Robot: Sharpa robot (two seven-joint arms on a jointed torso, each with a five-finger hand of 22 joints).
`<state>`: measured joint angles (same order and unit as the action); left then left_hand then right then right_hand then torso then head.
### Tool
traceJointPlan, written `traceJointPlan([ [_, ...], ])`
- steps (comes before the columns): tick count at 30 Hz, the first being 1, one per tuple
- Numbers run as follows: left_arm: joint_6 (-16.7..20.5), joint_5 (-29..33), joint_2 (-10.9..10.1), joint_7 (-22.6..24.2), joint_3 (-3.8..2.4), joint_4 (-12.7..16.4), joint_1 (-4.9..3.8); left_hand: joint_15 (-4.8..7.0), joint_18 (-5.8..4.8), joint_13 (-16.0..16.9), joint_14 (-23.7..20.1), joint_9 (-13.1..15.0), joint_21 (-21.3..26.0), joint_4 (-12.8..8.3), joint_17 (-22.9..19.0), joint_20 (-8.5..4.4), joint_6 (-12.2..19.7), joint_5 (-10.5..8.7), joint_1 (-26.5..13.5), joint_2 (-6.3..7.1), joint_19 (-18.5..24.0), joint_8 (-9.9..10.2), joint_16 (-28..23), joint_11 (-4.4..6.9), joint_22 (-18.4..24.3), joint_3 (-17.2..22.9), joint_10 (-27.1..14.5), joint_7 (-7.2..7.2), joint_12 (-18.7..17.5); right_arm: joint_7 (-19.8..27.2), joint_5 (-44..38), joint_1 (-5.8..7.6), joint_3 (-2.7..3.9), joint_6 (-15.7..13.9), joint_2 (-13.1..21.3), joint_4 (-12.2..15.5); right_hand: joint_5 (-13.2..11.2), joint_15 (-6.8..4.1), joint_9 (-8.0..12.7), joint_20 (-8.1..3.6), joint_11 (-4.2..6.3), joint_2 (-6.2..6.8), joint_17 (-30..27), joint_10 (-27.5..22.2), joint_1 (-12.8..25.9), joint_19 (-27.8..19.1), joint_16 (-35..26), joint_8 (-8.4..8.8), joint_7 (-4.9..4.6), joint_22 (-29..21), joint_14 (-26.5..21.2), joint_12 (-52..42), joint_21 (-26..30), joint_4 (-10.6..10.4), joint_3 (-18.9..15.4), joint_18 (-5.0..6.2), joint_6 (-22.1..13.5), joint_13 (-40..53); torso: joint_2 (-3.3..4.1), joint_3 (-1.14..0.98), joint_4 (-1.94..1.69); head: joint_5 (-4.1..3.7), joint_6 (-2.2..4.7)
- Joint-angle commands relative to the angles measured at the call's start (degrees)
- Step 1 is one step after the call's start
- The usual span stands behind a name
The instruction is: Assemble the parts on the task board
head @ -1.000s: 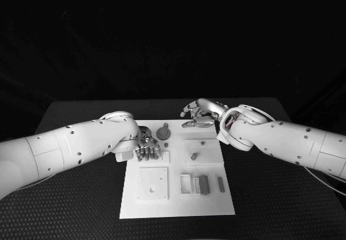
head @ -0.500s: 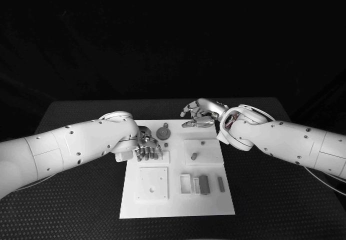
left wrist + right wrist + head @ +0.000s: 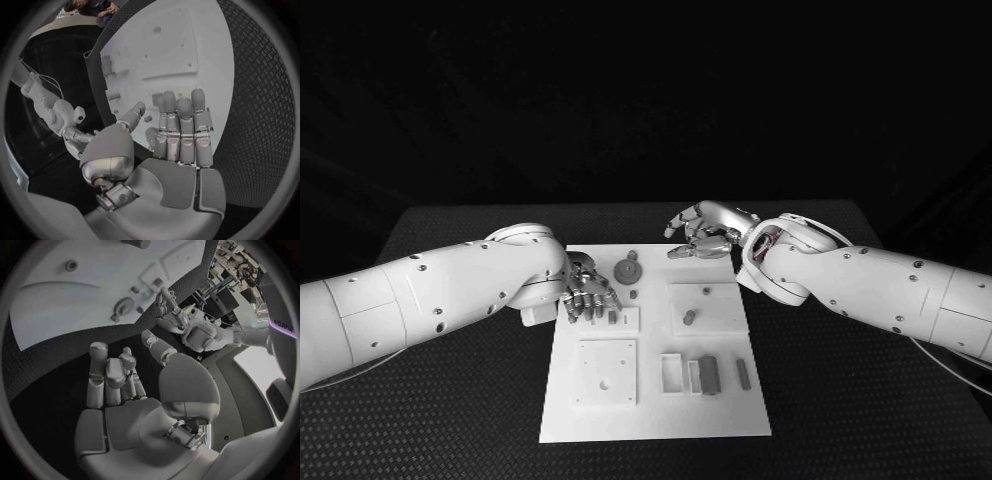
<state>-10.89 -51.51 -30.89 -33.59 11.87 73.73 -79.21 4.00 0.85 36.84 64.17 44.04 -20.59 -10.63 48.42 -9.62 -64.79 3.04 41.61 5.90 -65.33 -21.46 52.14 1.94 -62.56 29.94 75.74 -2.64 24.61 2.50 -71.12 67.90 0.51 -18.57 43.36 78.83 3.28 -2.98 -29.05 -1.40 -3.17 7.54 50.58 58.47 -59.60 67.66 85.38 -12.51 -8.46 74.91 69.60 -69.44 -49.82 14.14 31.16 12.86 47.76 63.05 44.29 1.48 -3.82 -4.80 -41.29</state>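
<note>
Mostly saw the left hand (image 3: 589, 296) hovering palm-down near the task board (image 3: 655, 400)'s far left corner, fingers straight and together, holding nothing; hid whatever lay beneath. Found the right hand (image 3: 704, 232) poised at the board's far right corner, fingers curled in, apparently empty. Noted the round part (image 3: 629, 269) near the far edge between both hands, a small peg (image 3: 688, 317) on the right-hand raised block, upright bars (image 3: 708, 372) nearer the front edge. Couldn't make out finer shapes
</note>
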Motion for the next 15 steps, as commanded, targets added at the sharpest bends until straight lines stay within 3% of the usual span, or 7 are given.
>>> traceJointPlan([
  [1, 0.0, 0.13, -0.5, 0.43, -1.06, 0.13, -0.28, 0.04, 0.58, -0.06, -0.27, 0.06, 0.26, 0.29, -0.07, 0.03, 0.47, -0.25, 0.06, 0.41, -0.13, 0.22, 0.23, -0.12, -0.07, 0.03, -0.15, 0.05, 0.22, 0.2, 0.42, -0.01, 0.03, 0.48, 0.0, -0.18, 0.14, -0.11, 0.08, -0.32, -0.01, 0.06, -0.05, -0.26, -0.25, -0.12, -0.32, -0.16, -1.23, 0.97, -0.39, 0.12, 0.36, -0.27, -0.11, 2.14, -0.67, -0.08, 0.03, -0.04, 0.05, 0.12, 0.5],
  [4, 0.73, 0.05, -1.13, 0.39, -2.48, 0.06, -0.32, 0.03, 0.58, -0.07, -0.33, 0.08, 0.3, 0.32, -0.09, 0.04, 0.52, -0.25, 0.11, 0.31, -0.1, 0.25, 0.22, -0.14, -0.09, 0.09, -0.21, 0.03, 0.21, 0.19, 0.52, -0.01, 0.03, 0.5, 0.01, -0.28, 0.14, -0.11, 0.08, -0.32, -0.01, 0.06, -0.05, -0.27, -0.25, -0.11, -0.32, -0.16, -1.23, 0.98, -0.39, 0.12, 0.37, -0.28, -0.11, 2.14, -0.67, -0.09, 0.09, -0.04, 0.09, 0.11, 0.68],
  [9, 1.38, 0.04, -1.86, 0.32, -4.05, -0.21, -0.56, -0.03, 0.54, -0.11, -0.59, 0.1, 0.5, 0.26, -0.23, 0.11, 0.81, -0.25, 0.33, 0.07, 0.08, 0.41, 0.16, -0.26, -0.13, 0.16, -0.47, -0.11, 0.1, 0.24, 0.59, -0.01, 0.03, 0.53, -0.12, -0.62, 0.15, -0.11, 0.08, -0.32, -0.01, 0.05, -0.05, -0.27, -0.25, -0.11, -0.32, -0.16, -1.23, 0.98, -0.39, 0.11, 0.37, -0.3, -0.11, 2.14, -0.67, -0.1, 0.08, 0.0, 0.09, 0.18, 0.87],
  [12, 1.62, 0.04, -2.31, 0.2, -4.57, -0.41, -0.86, -0.16, 0.44, -0.24, -1.1, 0.05, 0.89, 0.24, -0.56, 0.25, 1.49, -0.25, 0.38, -0.04, 0.51, 0.82, -0.14, -0.53, -0.11, 0.14, -1.1, -0.42, -0.19, 0.24, 0.6, -0.01, 0.03, 0.55, -0.12, -0.71, 0.15, -0.11, 0.08, -0.32, -0.01, 0.05, -0.05, -0.27, -0.25, -0.11, -0.32, -0.16, -1.23, 0.98, -0.39, 0.11, 0.37, -0.3, -0.11, 2.14, -0.67, -0.1, 0.14, 0.0, 0.09, 0.18, 1.03],
  [15, 2.34, -0.06, -2.5, -0.15, -4.76, -1.56, -1.59, -0.34, 0.36, -0.16, -1.43, -0.85, 1.33, 0.18, -1.2, 0.4, 5.05, -0.24, 0.54, -0.24, 0.8, 3.19, -0.32, -0.93, -0.19, 0.14, -1.62, -2.08, -0.17, 0.23, 0.6, -0.01, 0.03, 0.54, -0.1, -0.84, 0.15, -0.11, 0.09, -0.32, -0.01, 0.04, -0.05, -0.27, -0.25, -0.11, -0.32, -0.16, -1.23, 0.98, -0.38, 0.11, 0.38, -0.31, -0.11, 2.14, -0.67, -0.11, 0.17, 0.03, 0.1, 0.11, 1.16],
])
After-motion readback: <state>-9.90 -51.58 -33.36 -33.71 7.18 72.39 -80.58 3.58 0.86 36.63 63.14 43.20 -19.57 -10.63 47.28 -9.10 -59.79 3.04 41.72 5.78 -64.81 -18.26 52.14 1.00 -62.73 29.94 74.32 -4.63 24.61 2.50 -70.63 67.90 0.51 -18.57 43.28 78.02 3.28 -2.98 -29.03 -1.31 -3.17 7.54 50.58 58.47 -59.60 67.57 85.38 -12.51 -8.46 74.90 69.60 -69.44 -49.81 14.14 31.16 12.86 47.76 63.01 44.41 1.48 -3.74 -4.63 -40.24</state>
